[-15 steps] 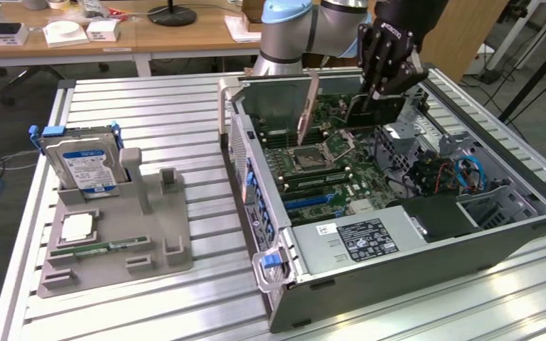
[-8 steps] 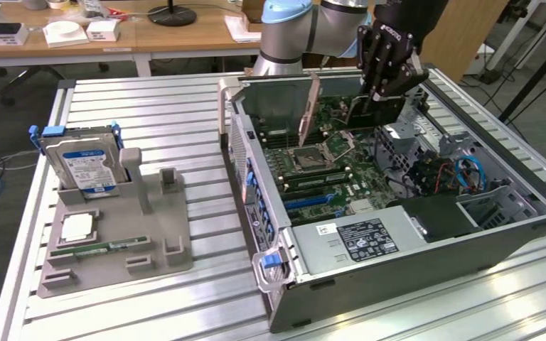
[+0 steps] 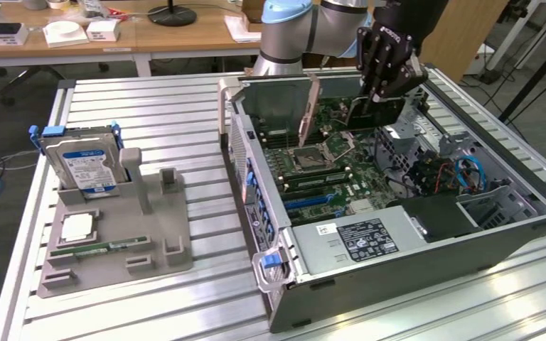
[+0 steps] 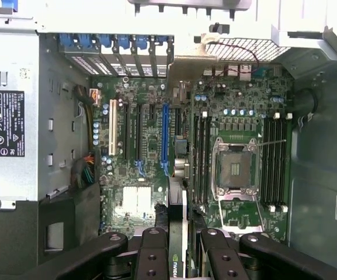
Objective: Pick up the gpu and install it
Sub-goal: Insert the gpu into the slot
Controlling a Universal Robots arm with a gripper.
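Gripper pinched on the gpu, held edge-on above the motherboard in the open case (not seated), and I judge it needs staying upright, parallel to the blue slot.

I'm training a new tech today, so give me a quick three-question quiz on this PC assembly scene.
1. True or false: the gripper holds the gpu above the open case.
2. Where does the hard drive stand? A) inside the case B) in the grey holder C) on the floor
3. Fill in: the case lies on its ____, open upward.
Key: 1 true; 2 B; 3 side.
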